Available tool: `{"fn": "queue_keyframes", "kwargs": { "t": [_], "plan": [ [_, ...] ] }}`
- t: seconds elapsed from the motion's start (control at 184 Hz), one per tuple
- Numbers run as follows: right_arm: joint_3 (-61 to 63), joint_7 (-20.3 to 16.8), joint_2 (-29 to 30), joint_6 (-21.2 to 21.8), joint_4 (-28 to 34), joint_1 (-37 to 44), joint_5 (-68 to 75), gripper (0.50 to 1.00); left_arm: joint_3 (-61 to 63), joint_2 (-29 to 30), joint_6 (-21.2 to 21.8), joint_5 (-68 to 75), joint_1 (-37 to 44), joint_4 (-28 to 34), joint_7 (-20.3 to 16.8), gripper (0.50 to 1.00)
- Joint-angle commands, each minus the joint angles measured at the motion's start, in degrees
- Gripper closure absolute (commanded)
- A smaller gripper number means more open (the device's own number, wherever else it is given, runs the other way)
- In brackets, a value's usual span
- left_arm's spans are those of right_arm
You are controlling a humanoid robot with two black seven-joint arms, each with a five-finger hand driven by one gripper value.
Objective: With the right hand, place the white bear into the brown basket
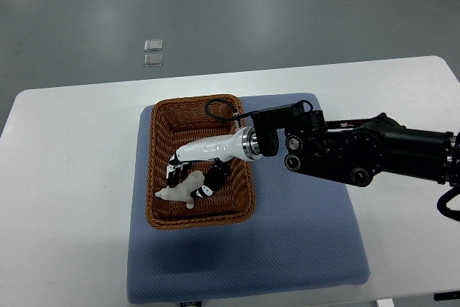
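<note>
The white bear [180, 192] lies inside the brown basket [159, 170], low in its near-left part, directly beneath the fingertips of the right hand [195, 170]. The hand reaches down into the basket from the right, its white palm shell above the toy and its dark-jointed fingers [213, 177] curled around the bear's body, one set at the toy's upper left and another at its right side. The fingers appear to be touching the bear; whether they are gripping it firmly or only resting on it cannot be told from this view

Behind the hand, the silver wrist ring sits over the basket's right rim, and the black forearm [359, 152] runs off to the right edge of the picture. A black cable [223, 109] loops above the wrist, over the far part of the basket

The basket stands on a blue mat [302, 235], which extends below and to the right of the hand. The mat lies on a white table [65, 177]. Far beyond the hand, on the grey floor [287, 12], two small clear squares [152, 52] sit together
</note>
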Motion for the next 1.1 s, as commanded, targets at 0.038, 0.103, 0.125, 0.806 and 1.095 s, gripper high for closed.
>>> {"fn": "queue_keyframes", "kwargs": {
  "t": [0.038,0.103,0.125,0.806,1.095],
  "plan": [
    [0.1,0.0,-0.3,0.1,0.0,0.1,0.5,0.621,0.0,0.0,0.0,0.0,0.0,0.0,0.0,0.5],
    [0.5,0.1,-0.5,0.2,0.1,0.2,0.6,0.603,0.0,0.0,0.0,0.0,0.0,0.0,0.0,0.5],
    [0.6,0.1,-0.6,0.2,0.1,0.2,0.7,0.601,0.0,0.0,0.0,0.0,0.0,0.0,0.0,0.5],
    [30.3,0.3,-6.6,-2.1,-4.8,-9.0,13.1,0.585,0.0,0.0,0.0,0.0,0.0,0.0,0.0,0.5],
    [47.8,2.1,0.0,-6.6,-12.4,-19.3,18.2,0.585,0.0,0.0,0.0,0.0,0.0,0.0,0.0,0.5]
  ]
}}
